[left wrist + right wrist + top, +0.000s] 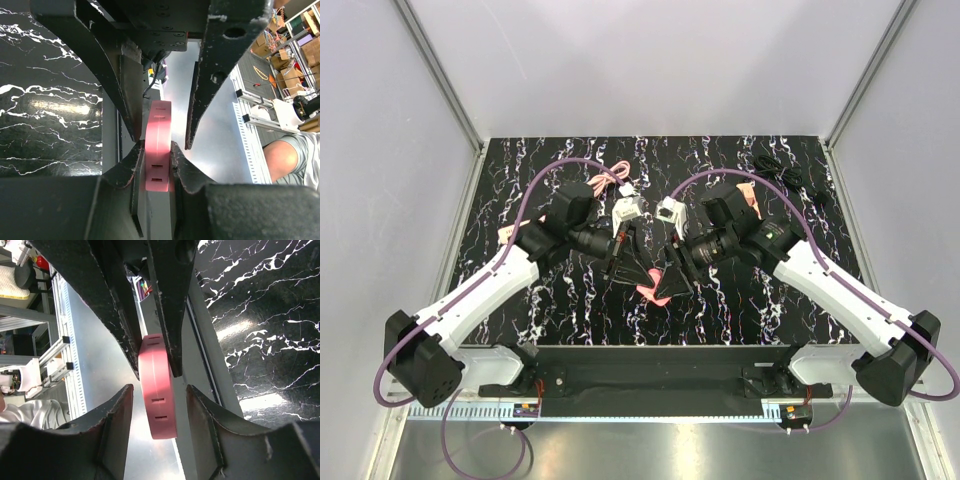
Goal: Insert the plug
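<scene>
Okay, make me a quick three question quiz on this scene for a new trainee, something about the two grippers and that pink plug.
1. True or false: the fingers of the right gripper stand apart on either side of the plug, with a gap on each side.
2. What is clamped on the plug? A: the left gripper. B: the right gripper. C: nothing, it lies on the table.
3. Fill in: the table top is black with ____ veins.

Key: 1 true; 2 A; 3 white.
</scene>
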You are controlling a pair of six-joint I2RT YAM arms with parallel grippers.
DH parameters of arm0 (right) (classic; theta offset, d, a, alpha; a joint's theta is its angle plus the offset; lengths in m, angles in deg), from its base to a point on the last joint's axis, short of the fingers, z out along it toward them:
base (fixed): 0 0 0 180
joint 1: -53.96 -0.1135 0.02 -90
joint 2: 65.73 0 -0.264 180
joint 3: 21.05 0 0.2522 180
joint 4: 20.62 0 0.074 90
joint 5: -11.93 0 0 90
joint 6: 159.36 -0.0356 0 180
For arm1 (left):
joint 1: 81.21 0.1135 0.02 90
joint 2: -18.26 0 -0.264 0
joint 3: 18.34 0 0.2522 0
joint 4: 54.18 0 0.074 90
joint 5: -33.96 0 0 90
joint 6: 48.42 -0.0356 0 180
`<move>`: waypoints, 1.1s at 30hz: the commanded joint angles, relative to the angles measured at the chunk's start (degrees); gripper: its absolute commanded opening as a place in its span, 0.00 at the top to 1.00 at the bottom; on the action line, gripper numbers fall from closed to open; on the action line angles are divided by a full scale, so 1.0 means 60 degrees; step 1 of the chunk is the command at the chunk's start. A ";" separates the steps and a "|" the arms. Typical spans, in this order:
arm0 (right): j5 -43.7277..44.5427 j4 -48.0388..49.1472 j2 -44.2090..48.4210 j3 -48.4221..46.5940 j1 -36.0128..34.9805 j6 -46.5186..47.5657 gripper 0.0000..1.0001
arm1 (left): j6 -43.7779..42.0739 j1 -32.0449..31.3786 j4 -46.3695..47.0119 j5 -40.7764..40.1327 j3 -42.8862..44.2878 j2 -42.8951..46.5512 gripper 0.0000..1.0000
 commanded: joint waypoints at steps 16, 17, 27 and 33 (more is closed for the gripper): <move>-0.0328 0.1520 0.0231 0.0674 -0.0208 -0.0860 0.54 | -0.0127 0.0028 0.0124 0.0270 0.0528 -0.0057 1.00; -0.0328 0.1550 0.0231 0.0733 -0.0222 -0.0860 0.54 | -0.0142 0.0028 0.0109 0.0256 0.0514 -0.0028 1.00; -0.0095 0.1667 0.0319 0.0836 -0.0266 -0.0860 1.00 | -0.0025 0.0028 0.0065 -0.0109 0.0557 -0.0115 0.87; 0.0885 0.1741 0.0495 0.1026 -0.0252 -0.0963 1.00 | 0.0107 0.0174 0.0006 -0.1091 0.0470 0.0030 0.07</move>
